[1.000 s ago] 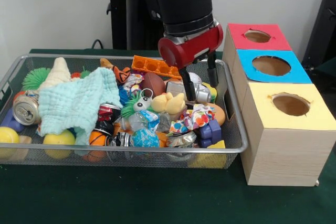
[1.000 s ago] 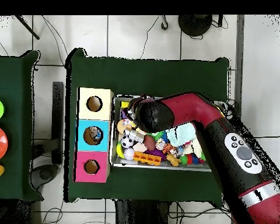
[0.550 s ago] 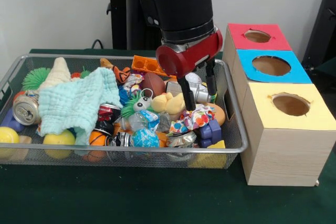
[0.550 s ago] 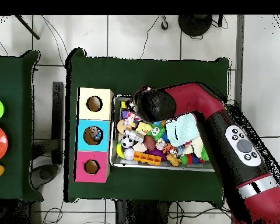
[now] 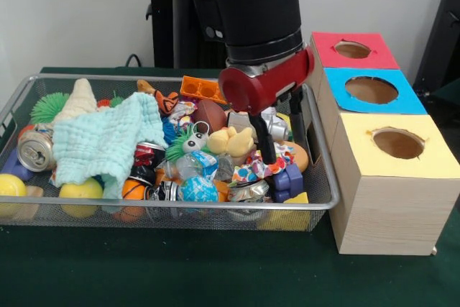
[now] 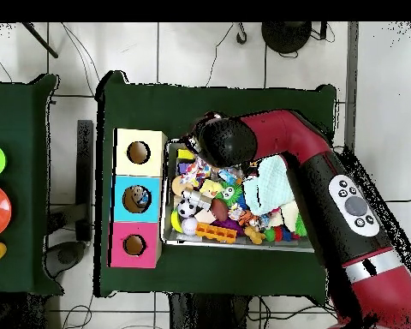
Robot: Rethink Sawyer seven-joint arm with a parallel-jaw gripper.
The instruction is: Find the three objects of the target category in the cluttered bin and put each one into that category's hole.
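My gripper hangs open low over the right end of the wire bin. One of its dark fingers hovers above a polka-dot cloth toy; the other drops beside the bin's right wall. Just behind the gripper lies a crushed silver can, and to its left a yellow plush duck. Three wooden boxes with holes stand right of the bin: red top, blue top, yellow top. In the overhead view the arm's wrist hides the gripper over the bin's corner nearest the yellow box.
The bin is piled with a mint cloth, a brown football, an orange block, a green spiky ball, another crushed can, lemons and a purple-blue block. Green table cover lies in front.
The gripper has shifted toward the bin's front right corner and risen slightly, from above the silver can to the polka-dot toy. It stays open; the bin's contents look unmoved.
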